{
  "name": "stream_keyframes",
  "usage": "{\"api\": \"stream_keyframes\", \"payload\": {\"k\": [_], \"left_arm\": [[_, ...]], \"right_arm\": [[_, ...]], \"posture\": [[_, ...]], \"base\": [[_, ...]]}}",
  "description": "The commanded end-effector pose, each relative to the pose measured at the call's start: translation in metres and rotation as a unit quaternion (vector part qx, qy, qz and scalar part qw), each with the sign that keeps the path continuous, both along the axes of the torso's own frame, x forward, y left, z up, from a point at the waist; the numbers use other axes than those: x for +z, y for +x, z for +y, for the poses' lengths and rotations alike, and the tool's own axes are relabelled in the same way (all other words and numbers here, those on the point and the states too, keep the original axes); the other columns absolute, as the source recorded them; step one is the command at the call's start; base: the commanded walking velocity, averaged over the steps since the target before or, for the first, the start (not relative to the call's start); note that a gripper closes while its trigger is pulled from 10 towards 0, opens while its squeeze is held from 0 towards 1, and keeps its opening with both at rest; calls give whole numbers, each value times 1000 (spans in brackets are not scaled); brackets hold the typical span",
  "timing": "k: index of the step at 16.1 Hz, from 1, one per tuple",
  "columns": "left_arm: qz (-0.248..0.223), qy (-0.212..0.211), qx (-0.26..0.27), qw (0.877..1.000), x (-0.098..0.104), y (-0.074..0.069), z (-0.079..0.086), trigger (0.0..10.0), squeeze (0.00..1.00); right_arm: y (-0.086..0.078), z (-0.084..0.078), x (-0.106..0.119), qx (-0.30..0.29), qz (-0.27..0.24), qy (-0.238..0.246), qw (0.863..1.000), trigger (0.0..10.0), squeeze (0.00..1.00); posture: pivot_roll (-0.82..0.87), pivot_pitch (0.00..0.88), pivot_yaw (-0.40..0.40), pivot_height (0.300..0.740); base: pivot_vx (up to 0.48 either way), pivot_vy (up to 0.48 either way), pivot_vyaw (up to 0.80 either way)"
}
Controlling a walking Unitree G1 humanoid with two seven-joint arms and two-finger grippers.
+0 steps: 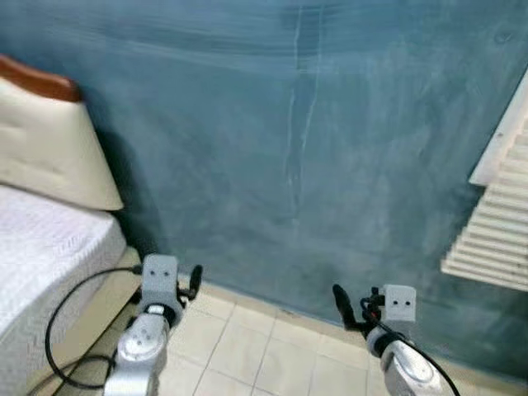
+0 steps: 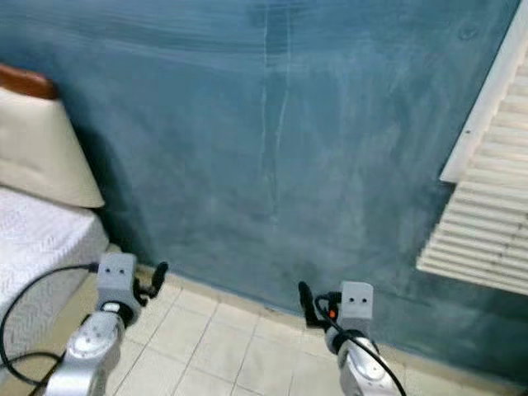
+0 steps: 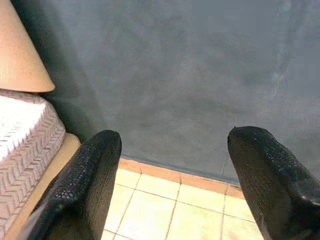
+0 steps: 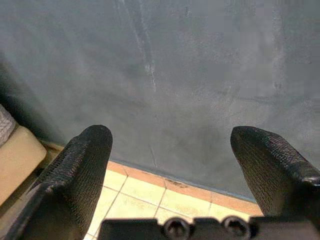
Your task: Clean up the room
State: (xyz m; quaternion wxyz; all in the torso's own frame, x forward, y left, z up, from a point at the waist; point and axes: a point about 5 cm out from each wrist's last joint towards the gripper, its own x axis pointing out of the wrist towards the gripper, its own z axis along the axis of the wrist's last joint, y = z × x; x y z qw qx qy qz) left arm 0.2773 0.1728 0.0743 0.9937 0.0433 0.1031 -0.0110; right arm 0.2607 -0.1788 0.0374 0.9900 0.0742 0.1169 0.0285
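Observation:
I face a blue-grey wall point(image 1: 313, 140) at close range, with pale floor tiles point(image 1: 247, 346) at its foot. My left gripper point(image 3: 172, 150) is held low on the left, open, with nothing between its black fingers point(image 3: 85, 185). My right gripper point(image 4: 172, 145) is held low on the right, also open and empty. Both point toward the base of the wall. No loose item to tidy can be seen on the floor here.
A bed with a white patterned mattress point(image 1: 41, 247), a cream headboard cushion point(image 1: 45, 144) and a tan base point(image 3: 45, 175) stands at the left. A black cable point(image 1: 62, 318) loops beside it. White louvred slats point(image 1: 499, 223) hang at the right.

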Motion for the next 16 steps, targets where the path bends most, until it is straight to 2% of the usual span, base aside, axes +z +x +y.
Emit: {"api": "stream_keyframes", "payload": {"k": [1, 3, 6, 10, 16], "left_arm": [[-14, 17, 13, 1000, 5, 3, 4, 10000, 0], [-16, -1, 20, 1000, 6, 3, 7, 10000, 0], [-22, -7, 24, 999, 8, 2, 7, 10000, 0], [-14, 0, 35, 999, 4, 0, 6, 10000, 0], [-4, 27, 45, 999, 1, -5, 11, 10000, 0]], "right_arm": [[4, 1, 1, 3, -4, 4, 1000, 10000, 0], [8, 7, 2, 29, -9, 3, 1000, 10000, 0], [9, 9, 3, 39, -13, 12, 999, 10000, 0], [9, 10, 3, 66, -15, 49, 997, 10000, 0], [10, 5, 0, 66, -17, 37, 997, 10000, 0]], "posture": [[48, 13, -38, 740], [58, 16, -48, 740], [65, 25, -54, 740], [67, 44, -62, 740], [87, 35, -53, 740]], "base": [[0, 0, 544], [0, 0, 547], [0, 0, 540], [0, 466, 514], [0, 465, 509]]}}
